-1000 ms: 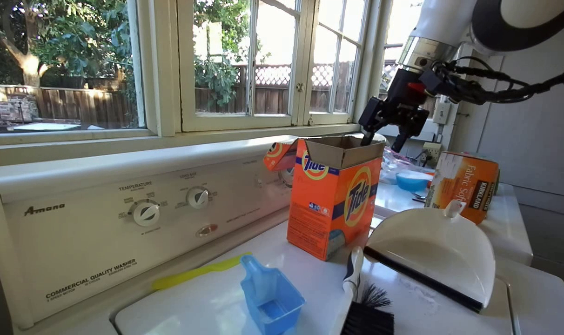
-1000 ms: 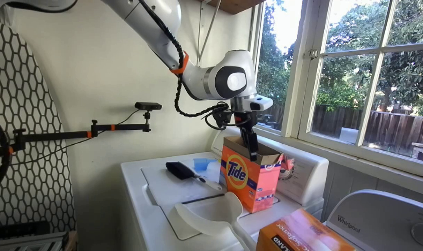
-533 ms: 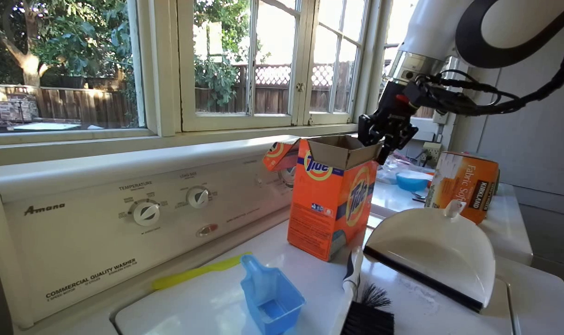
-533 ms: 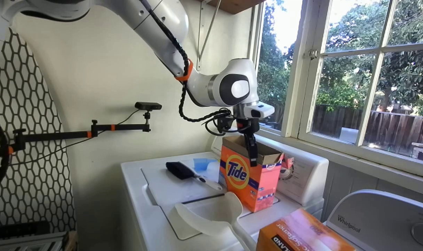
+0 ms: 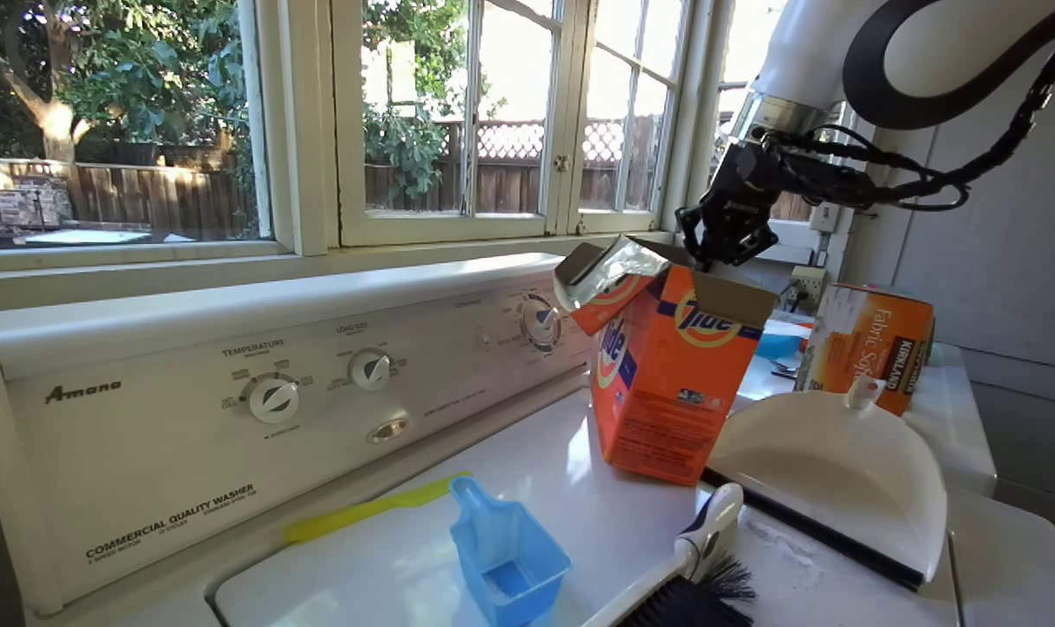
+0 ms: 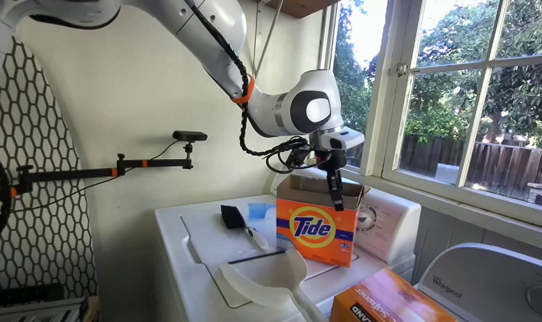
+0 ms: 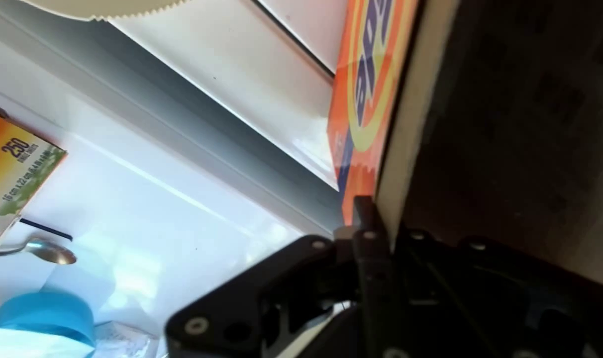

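An orange Tide box (image 5: 680, 401) stands open-topped on the white washer, seeming to lean a little in this exterior view. My gripper (image 6: 338, 205) is shut on the upper edge of the box's wall. In the wrist view one black finger (image 7: 365, 214) lies along the printed outer face of the Tide box (image 7: 366, 99). The second finger is inside the box, mostly lost in shadow behind the cardboard edge. A torn flap with a silvery lining hangs off the box's far end from the gripped wall.
Close to the box lie a white dustpan (image 5: 841, 461) and a black-bristled brush (image 6: 233, 218). A blue scoop (image 5: 510, 557) and a yellow-green strip (image 5: 371, 509) are on the washer. Beyond stands an orange fabric softener box (image 5: 867, 348); a spoon (image 7: 50, 251) lies near a blue bowl (image 7: 48, 311).
The gripper has lowered and closed on the box's wall. The box has turned and shifted. The brush has swung round, and the dustpan has slid slightly.
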`<act>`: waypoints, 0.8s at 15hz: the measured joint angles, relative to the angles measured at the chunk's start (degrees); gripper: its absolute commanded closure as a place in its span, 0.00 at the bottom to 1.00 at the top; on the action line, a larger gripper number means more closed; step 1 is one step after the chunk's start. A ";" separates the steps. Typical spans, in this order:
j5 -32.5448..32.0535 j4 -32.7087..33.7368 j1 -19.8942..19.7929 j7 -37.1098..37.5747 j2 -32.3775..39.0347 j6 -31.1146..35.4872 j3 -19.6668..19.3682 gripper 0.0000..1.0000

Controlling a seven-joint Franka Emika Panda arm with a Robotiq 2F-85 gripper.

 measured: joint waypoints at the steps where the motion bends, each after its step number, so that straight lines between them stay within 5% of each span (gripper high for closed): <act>1: -0.29 0.00 -0.01 1.24 0.00 0.13 -0.41 0.99; 12: -2.84 0.00 -2.26 14.91 -1.85 0.11 -6.30 0.99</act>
